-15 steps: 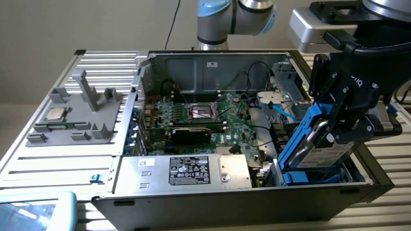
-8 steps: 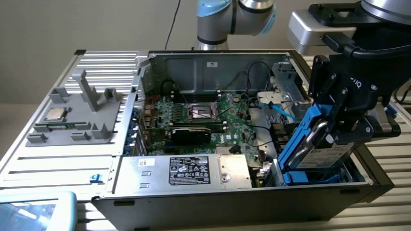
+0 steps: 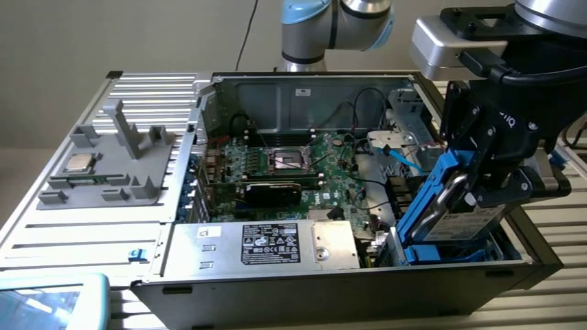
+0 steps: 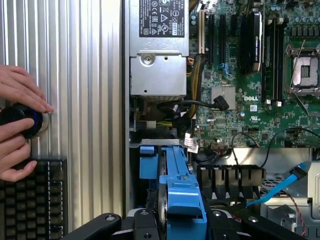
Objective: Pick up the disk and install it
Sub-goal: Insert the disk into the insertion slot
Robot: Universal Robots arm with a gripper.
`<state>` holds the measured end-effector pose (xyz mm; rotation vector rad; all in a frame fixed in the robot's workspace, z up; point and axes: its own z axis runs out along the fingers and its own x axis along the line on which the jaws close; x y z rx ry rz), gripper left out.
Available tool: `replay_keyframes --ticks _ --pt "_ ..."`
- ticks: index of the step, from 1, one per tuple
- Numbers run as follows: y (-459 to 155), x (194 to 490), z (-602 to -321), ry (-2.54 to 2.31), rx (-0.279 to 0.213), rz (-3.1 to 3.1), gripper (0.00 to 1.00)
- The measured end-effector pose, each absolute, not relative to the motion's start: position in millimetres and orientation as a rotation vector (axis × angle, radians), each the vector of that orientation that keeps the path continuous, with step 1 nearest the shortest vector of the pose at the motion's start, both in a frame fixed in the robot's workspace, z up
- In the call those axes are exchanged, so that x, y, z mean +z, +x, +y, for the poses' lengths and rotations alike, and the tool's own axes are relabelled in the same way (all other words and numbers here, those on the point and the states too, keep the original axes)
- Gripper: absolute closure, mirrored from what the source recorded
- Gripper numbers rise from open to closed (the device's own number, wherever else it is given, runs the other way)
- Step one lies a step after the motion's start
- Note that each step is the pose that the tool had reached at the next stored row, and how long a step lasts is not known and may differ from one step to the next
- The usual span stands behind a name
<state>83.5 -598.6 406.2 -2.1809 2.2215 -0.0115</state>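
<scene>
Slatted table (image 3: pixel 55 230) carries an open computer case (image 3: pixel 321 289).

At the exterior view's left, outside the case: grey fixture (image 3: pixel 128 148) with a small square CPU chip (image 3: pixel 78 163) lying on it.

Inside the case, near side: silver power supply (image 3: pixel 266 244) with a black-and-white label. Beyond it, toward the far wall: green motherboard (image 3: pixel 339 179).

At the exterior view's right: arm (image 3: pixel 335 24) reaches over the case. Black gripper (image 3: pixel 477 196) is partly closed, jaws clamped on the disk (image 3: pixel 438 199). The disk stands on edge, steeply tilted, framed by its blue carrier. Its lower end sits down in the case's near corner at the exterior view's right, among blue bay parts. It is not seated. Blue cable (image 3: pixel 403 158) runs just beside it, on the motherboard side.

Wrist view: carrier edge of the disk (image 4: pixel 177 195) sits between the gripper's (image 4: pixel 175 222) fingers (image 4: pixel 105 225). A person's hands (image 4: pixel 17 90) rest on the table outside the case, around a black knob (image 4: pixel 20 120). Keyboard (image 4: pixel 30 200) lies just beside them.
</scene>
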Motion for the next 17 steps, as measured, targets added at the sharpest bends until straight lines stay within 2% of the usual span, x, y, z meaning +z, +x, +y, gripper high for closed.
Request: replay_keyframes --ticks 10,13,14,17 --pt "83.5 405.4 -598.7 -2.181 -0.012 2.222 0.63" --pt "83.5 405.4 -598.7 -2.181 -0.012 2.222 0.61" --pt "83.5 405.3 -598.6 -2.181 -0.012 2.222 0.54" --pt "83.5 405.1 -598.4 -2.181 -0.012 2.222 0.54"
